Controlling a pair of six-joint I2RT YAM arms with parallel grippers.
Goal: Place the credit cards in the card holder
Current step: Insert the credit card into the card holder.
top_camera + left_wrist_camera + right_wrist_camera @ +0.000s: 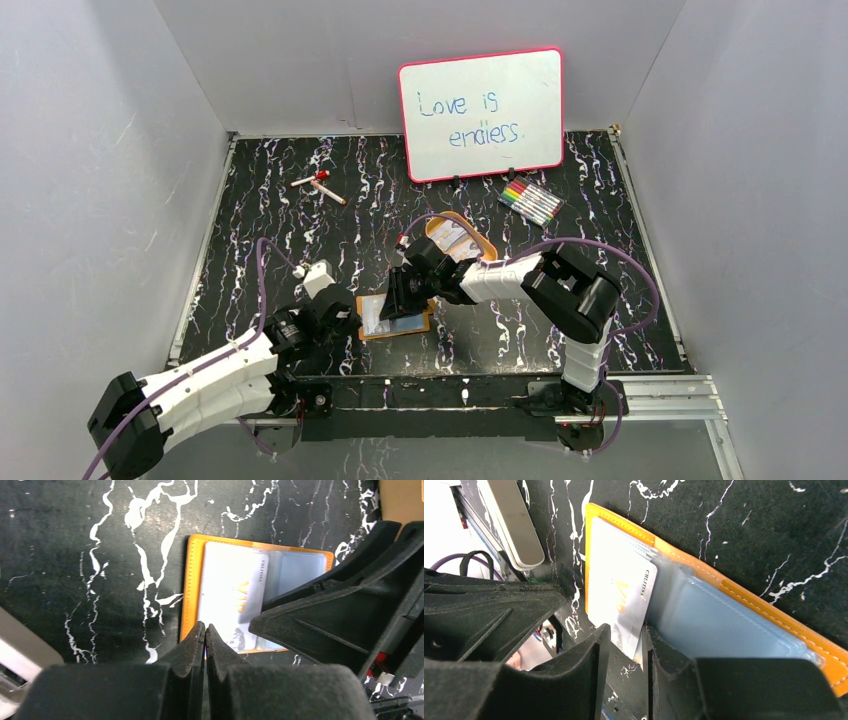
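Observation:
The card holder (420, 322) lies open near the table's front edge, orange-rimmed with pale blue-grey pockets (719, 625). A white credit card (621, 595) with gold lettering lies on its left half, one edge at the pocket mouth; it also shows in the left wrist view (232, 590). My right gripper (625, 630) is narrowly open with the card's near corner between the jaws, touching only the right finger. My left gripper (205, 626) is shut, its tips at the holder's orange edge (192, 580). More pale cards (452, 238) lie in the oval tin tray (488, 248).
A whiteboard (481, 112) stands at the back, with a pack of coloured markers (530, 200) in front of it and a red-capped marker (318, 183) at the back left. Grey walls close in both sides. The two grippers are close together over the holder.

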